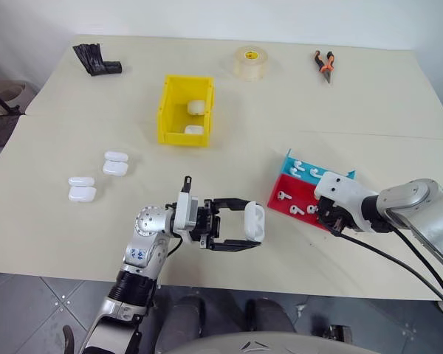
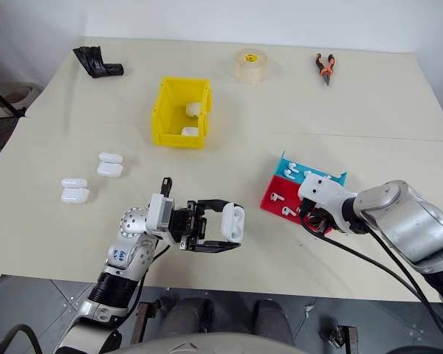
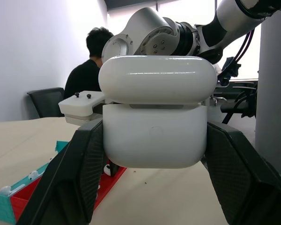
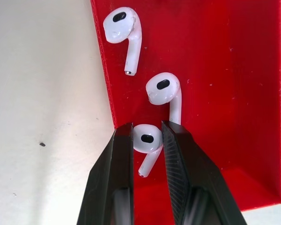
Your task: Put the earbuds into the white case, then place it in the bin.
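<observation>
Left gripper (image 1: 245, 227) clamps one white case (image 1: 254, 222); right gripper (image 4: 147, 133) pinches one of three earbuds (image 4: 146, 138)

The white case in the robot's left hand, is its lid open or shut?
Open. In the left wrist view the white case, clamped by the left gripper, has its lid raised off the body with a dark gap between them, hinged upward.

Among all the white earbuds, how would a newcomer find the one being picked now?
Find the red tray right of the table's middle. Three earbuds lie by its edge; the target earbud alone sits between the right end effector's black fingers.
</observation>
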Robot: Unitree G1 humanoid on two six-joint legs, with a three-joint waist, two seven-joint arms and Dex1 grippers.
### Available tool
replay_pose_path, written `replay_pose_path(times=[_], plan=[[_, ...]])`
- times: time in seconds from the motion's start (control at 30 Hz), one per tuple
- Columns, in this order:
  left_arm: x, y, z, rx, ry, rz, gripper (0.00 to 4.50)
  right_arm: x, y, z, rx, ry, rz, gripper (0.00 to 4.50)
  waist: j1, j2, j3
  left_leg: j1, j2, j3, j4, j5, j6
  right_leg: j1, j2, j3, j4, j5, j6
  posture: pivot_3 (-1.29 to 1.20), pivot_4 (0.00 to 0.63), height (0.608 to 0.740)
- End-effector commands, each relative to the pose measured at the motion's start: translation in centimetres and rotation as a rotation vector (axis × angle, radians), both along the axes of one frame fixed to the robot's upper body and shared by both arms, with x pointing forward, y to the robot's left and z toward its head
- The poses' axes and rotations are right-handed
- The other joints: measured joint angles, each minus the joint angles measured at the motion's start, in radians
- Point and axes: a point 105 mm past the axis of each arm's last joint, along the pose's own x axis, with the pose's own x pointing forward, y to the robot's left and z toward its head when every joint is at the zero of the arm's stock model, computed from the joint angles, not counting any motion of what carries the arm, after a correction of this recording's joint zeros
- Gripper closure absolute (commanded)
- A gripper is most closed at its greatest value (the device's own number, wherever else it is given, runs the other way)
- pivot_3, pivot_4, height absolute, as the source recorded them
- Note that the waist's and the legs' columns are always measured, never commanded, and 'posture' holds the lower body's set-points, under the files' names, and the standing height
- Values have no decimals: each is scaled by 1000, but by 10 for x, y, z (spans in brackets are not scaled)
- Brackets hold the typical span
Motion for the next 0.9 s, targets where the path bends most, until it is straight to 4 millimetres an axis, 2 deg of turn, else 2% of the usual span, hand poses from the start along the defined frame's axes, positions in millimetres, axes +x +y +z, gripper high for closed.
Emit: replay_pose_path(times=[0.03, 0.17, 0.33, 0.43, 0.53, 0.73, 0.9], plan=[[-6, 1, 11, -30, -27, -29, 1675, 0, 1, 8, 21, -25, 2, 3975, 1, 0, 0, 0, 0, 0, 0, 0, 0, 0, 0, 0, 0, 0, 0, 0, 150, 740], [-5, 4, 12, -23, -6, -58, 1675, -8, 0, 32, 62, -60, 50, 3975, 4, 1, 0, -1, -1, 0, 0, 0, 0, -1, 0, 0, 1, 0, 0, 0, 150, 740], [1, 8, 11, 1, -13, -59, 1675, -26, 24, 63, 267, -179, 247, 3975, 7, 0, 0, -2, -2, -3, 0, 0, 0, 1, 0, -4, 0, 0, 0, 0, 150, 740], [5, 11, 13, -12, 5, -49, 1675, -31, 30, 69, 356, -297, 280, 3975, 7, 0, 0, -2, -3, -4, 0, 0, 0, 2, 3, -8, 1, 0, 1, 0, 150, 740], [9, 10, 23, -89, 33, -42, 1675, -46, 49, 81, 532, -423, 378, 3975, 7, 0, 1, -2, -3, -5, 0, 0, 1, 2, 3, -11, 1, 0, 1, 0, 150, 740], [8, 5, 28, -70, 81, -121, 1675, -60, 63, 98, 847, -641, 365, 3975, 6, 0, 1, -2, -4, -6, 0, 1, 1, 3, 3, -13, 2, 1, 2, 0, 150, 740], [11, 4, 32, -51, 129, -167, 1675, -65, 75, 97, 945, -681, 345, 3975, 4, 1, 0, -1, -4, -6, 0, 1, 1, 3, 3, -12, 3, 1, 2, 0, 150, 740]])
